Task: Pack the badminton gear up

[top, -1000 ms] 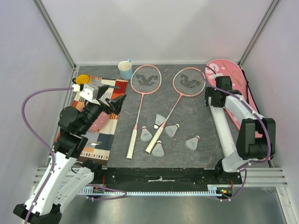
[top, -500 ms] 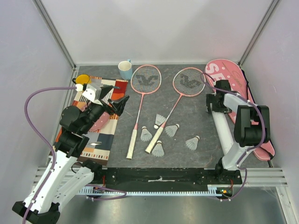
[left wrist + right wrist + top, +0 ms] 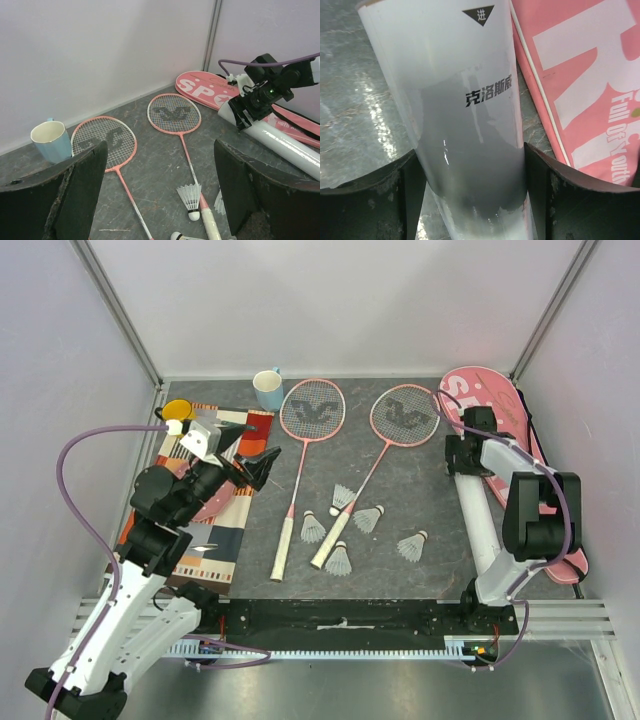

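The long white tube point(image 3: 460, 75) is lying flat at the right side of the worktop point(image 3: 400, 510). Its long axis is running from the near edge toward the back, and the pink racket bag point(image 3: 500, 400) is lying just beside it on the right. The right arm's fingers point(image 3: 560, 190) are reaching down near the tube's far end, one on each side and across its length. In the wrist view the tube is running straight out between them. They are sitting close against both flanks, and they are most likely squeezing it. The left arm's fingers point(image 3: 75, 190) are standing spread wide with nothing between them. They are hovering over the edge of the striped mat point(image 3: 215, 530), well apart from the tube. The right arm is therefore the nearer one. Because the hold is falling near one end rather than the middle, a lift is likely going to tip the tube.
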Action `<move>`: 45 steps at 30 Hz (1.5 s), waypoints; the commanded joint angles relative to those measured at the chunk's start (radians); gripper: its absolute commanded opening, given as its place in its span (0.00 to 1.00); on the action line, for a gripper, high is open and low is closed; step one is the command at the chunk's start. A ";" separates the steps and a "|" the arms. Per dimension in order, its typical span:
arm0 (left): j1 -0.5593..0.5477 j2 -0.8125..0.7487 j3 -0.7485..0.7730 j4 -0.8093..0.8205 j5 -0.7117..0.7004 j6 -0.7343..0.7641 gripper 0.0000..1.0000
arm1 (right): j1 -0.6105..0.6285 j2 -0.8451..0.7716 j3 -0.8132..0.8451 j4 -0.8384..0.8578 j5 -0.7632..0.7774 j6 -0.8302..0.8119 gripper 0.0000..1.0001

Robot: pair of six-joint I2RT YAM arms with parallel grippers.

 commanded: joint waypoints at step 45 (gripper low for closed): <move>-0.207 0.775 0.193 0.566 0.591 -0.565 0.99 | 0.363 -0.584 0.002 0.705 -0.841 0.813 0.56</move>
